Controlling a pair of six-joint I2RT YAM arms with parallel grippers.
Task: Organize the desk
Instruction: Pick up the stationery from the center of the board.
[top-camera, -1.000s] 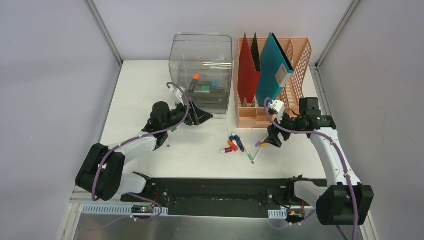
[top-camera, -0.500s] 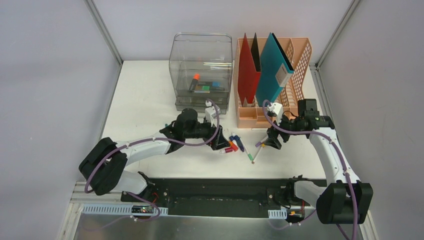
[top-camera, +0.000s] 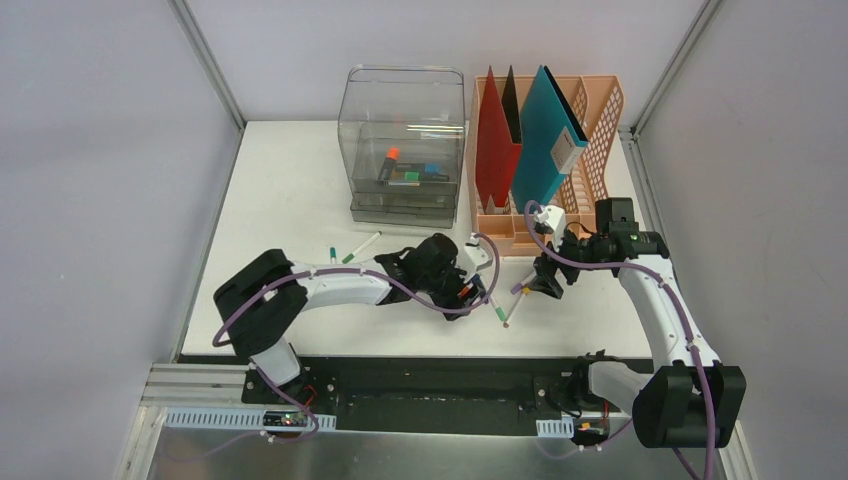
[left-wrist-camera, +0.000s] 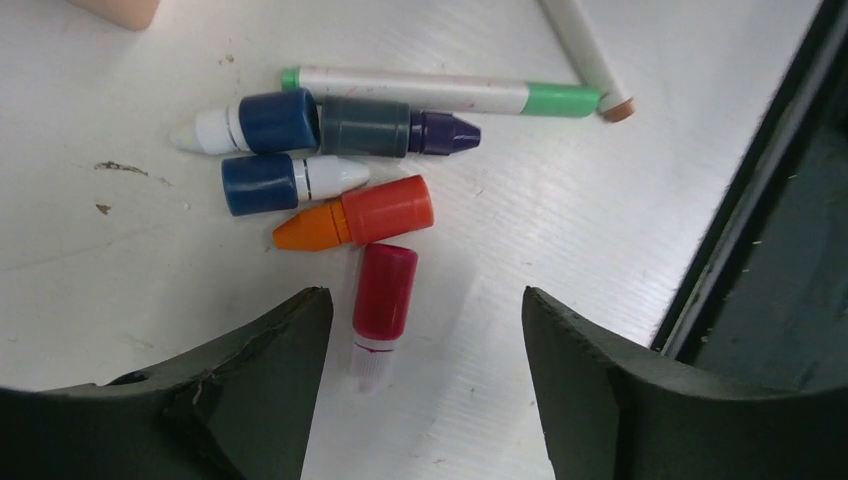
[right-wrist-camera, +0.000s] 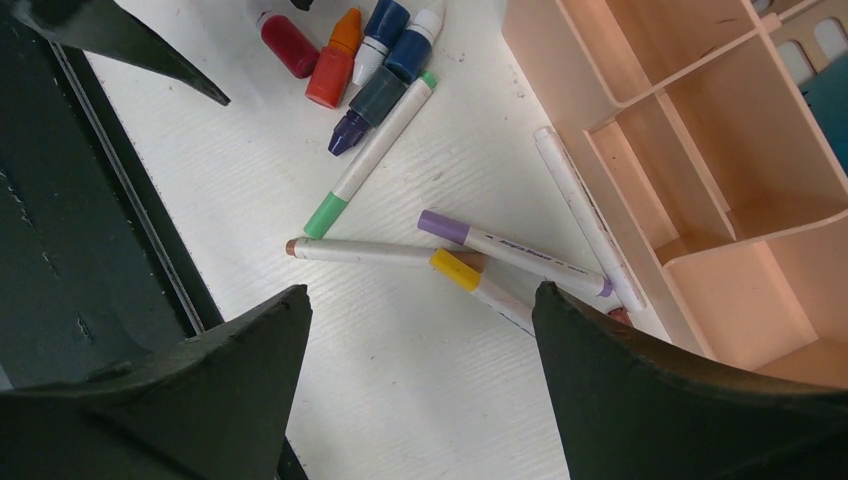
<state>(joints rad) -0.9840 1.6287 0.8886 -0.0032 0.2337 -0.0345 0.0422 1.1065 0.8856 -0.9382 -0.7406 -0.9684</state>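
Desk (top-camera: 290, 190) fills the middle of the top view as a white rectangle between grey walls, and we see its bare surface under both wrist cameras. At the upper centre stands a clear drawer box (top-camera: 405, 110), with a peach file rack (top-camera: 590, 130) just to its right holding a red folder (top-camera: 493, 140) and a teal folder (top-camera: 545, 140). A green-capped pen (top-camera: 355, 248) and a teal-capped pen lie left of centre, well apart from the rest.

We find the left gripper (left-wrist-camera: 425, 300) low over a cluster of small items at the centre. Its jaws are spread wide, and nothing is pinched. A red bottle (left-wrist-camera: 385, 295) lies in the gap between them, touching neither finger. Above it in the left wrist view sit an orange bottle (left-wrist-camera: 355, 218), two blue-capped bottles (left-wrist-camera: 270, 183) side by side, a grey and purple one (left-wrist-camera: 395, 127), and a white marker with a green cap (left-wrist-camera: 440, 92).

We see the right gripper (right-wrist-camera: 420, 295) hovering beside the rack, jaws likewise spread and holding nothing. Below it lie a brown-tipped marker (right-wrist-camera: 370, 250), a purple-capped marker (right-wrist-camera: 510, 252) and a yellow-capped marker (right-wrist-camera: 470, 280), which cross or touch one another. A white pen (right-wrist-camera: 585, 215) rests along the rack's base.
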